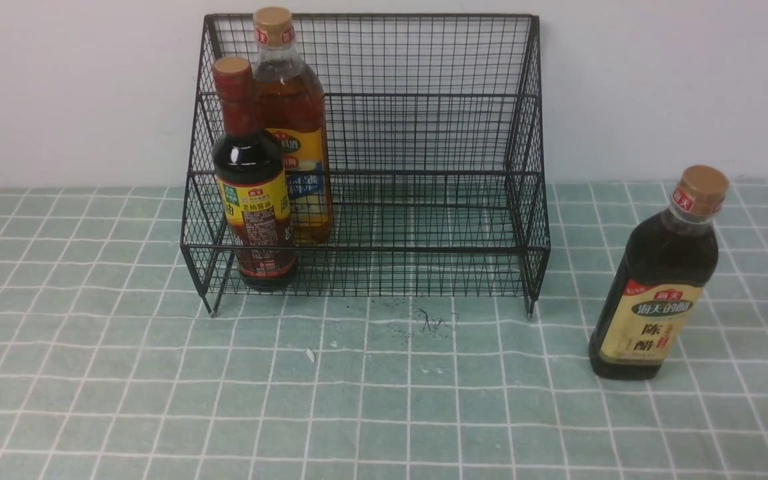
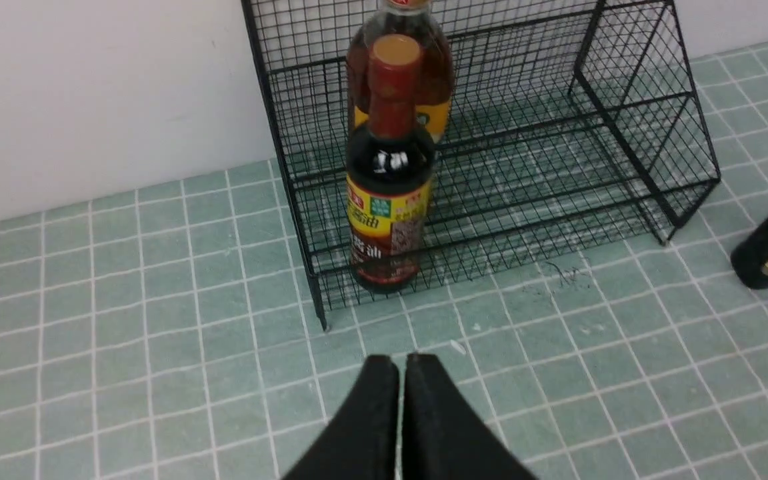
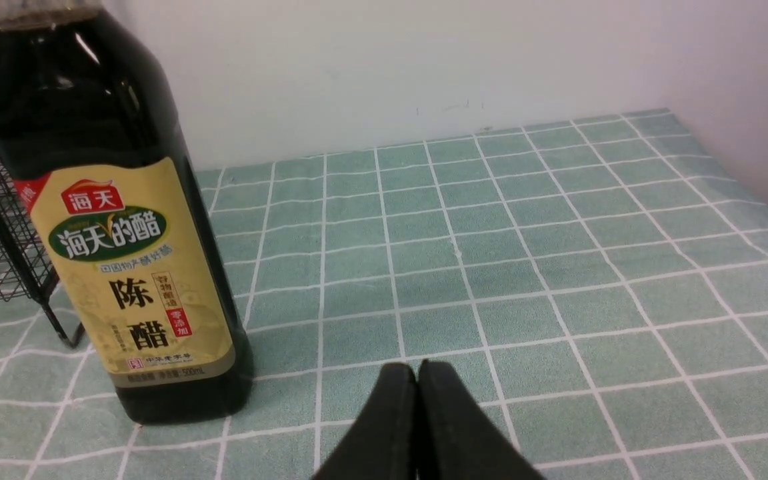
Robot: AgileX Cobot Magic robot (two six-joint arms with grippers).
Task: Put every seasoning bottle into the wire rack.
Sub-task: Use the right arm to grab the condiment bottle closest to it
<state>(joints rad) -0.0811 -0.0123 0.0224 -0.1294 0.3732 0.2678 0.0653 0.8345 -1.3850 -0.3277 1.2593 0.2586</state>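
In the front view you had a green tabletop [image 1: 384, 400] patterned with a white grid and, across the top of the frame, a white wall [image 1: 77, 87]. The wire rack [image 1: 424, 248] at upper centre was black mesh. At its left you saw the red-necked bottle [image 1: 255, 207], dark with a yellow label, and the amber bottle [image 1: 294, 100] with a tan cap and a yellow-and-blue label. At right your dark bottle [image 1: 654, 287] wore a tan cap and a pale yellow label with red and green patches.
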